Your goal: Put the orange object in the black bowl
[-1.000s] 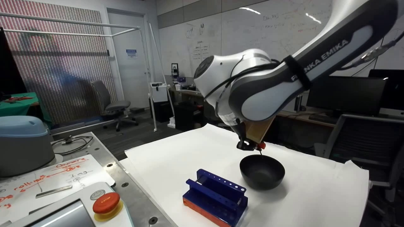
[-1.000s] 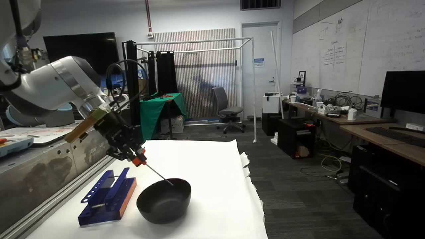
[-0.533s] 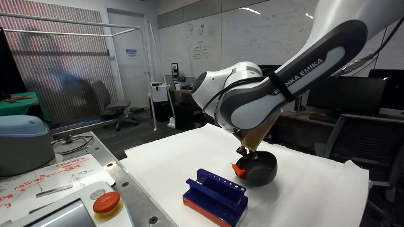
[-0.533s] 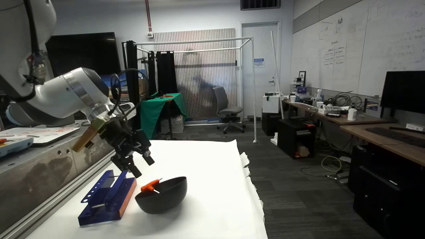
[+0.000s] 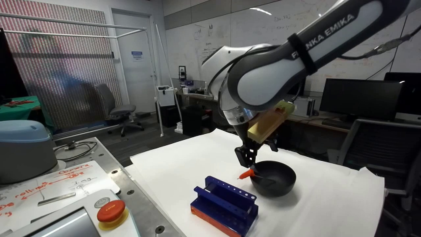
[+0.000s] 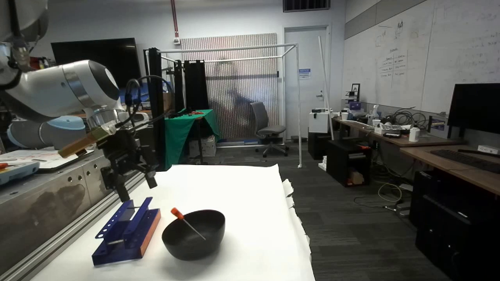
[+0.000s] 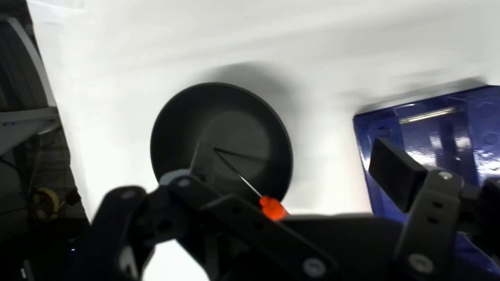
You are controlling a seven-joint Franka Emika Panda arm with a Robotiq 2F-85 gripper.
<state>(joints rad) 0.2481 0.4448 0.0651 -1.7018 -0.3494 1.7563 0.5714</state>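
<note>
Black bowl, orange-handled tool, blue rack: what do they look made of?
Black bowl: matte, perhaps plastic or ceramic; no sharp glints. Orange handle: likely plastic, evenly bright, finish unclear. Shaft: probably metal, thin, greyish sheen. Blue rack: glossy plastic or painted metal, given hard highlights.

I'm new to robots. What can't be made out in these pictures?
Orange handle: wrist view, partly hidden behind the gripper.
Blue rack: wrist view, cut off by the right edge.
Robot arm: in an exterior view, cut off by the left edge.
Whiteboard writing: in an exterior view, too small and faint to read.
</note>
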